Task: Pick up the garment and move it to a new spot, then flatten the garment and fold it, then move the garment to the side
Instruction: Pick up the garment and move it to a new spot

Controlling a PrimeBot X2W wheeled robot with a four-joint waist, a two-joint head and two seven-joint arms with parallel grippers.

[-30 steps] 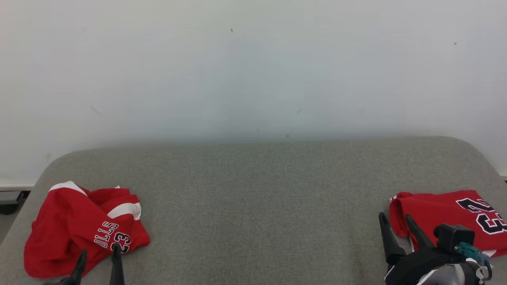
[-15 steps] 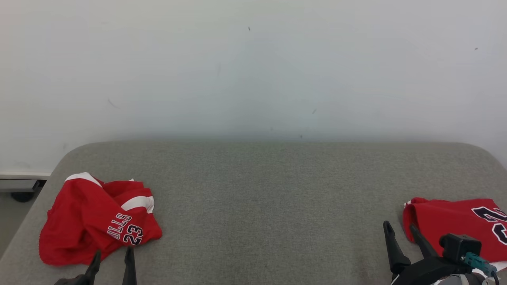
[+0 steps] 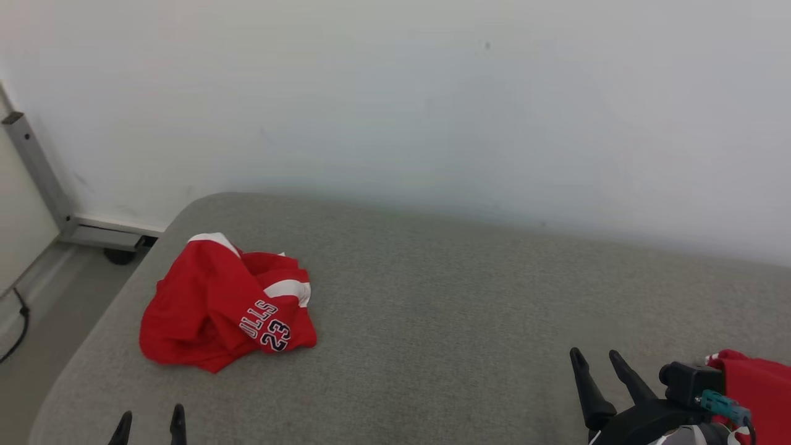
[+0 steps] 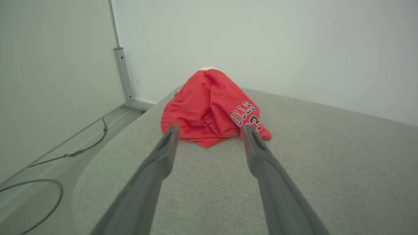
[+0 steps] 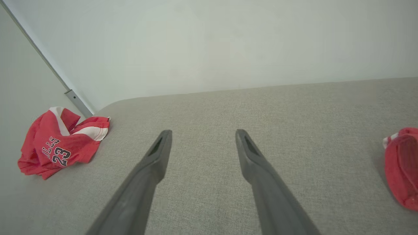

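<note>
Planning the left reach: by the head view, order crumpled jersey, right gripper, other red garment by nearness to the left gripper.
1. Crumpled jersey, just ahead of the left gripper.
2. Right gripper, far right.
3. Other red garment, right edge, beyond it.

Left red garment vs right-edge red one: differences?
Pose: left garment is bunched in a heap; right garment is mostly cut off by the frame. Markings: left garment shows "23" lettering and white bands; right garment shows a little white trim. Place: left garment lies clear ahead of the left hand; right garment sits by the right hand. Both red, on the grey surface.
</note>
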